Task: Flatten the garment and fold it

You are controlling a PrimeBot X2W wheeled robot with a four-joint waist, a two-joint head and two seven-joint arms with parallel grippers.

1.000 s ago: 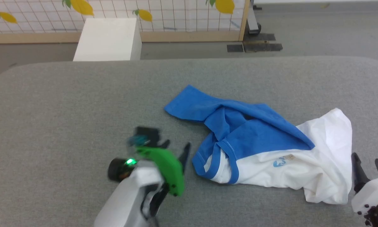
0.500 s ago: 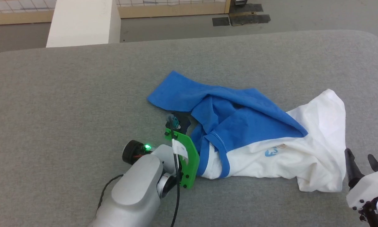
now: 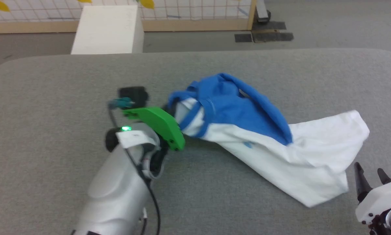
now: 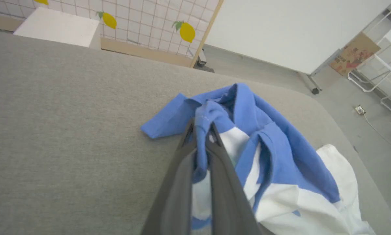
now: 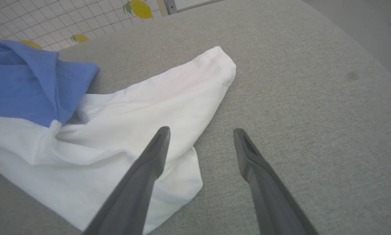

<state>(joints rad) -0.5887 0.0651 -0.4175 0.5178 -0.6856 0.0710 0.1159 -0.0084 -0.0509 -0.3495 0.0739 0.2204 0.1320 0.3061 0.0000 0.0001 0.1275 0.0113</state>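
The garment (image 3: 247, 114), a white T-shirt with blue shoulders and sleeves, lies crumpled on the grey padded table (image 3: 52, 98). My left gripper (image 3: 172, 110) is shut on the blue trimmed edge at the shirt's left end and holds that end a little above the table. In the left wrist view the gripper (image 4: 202, 130) has a bunch of blue fabric (image 4: 211, 114) pinched between its tips. The white body (image 5: 133, 104) trails to the right and rests on the table. My right gripper (image 3: 368, 169) stands open beside the white hem, its tips (image 5: 202, 131) holding nothing.
A white box (image 3: 107, 29) stands on the floor beyond the table's far edge, before a lattice screen (image 3: 189, 13) with lemon decorations. In the left wrist view a cardboard box (image 4: 353, 54) and white racks stand off the table's right end.
My left gripper moved right to the shirt's blue edge, shut on it, then lifted it up and leftward, stretching the white body. The head camera shifted. The right gripper stayed open.
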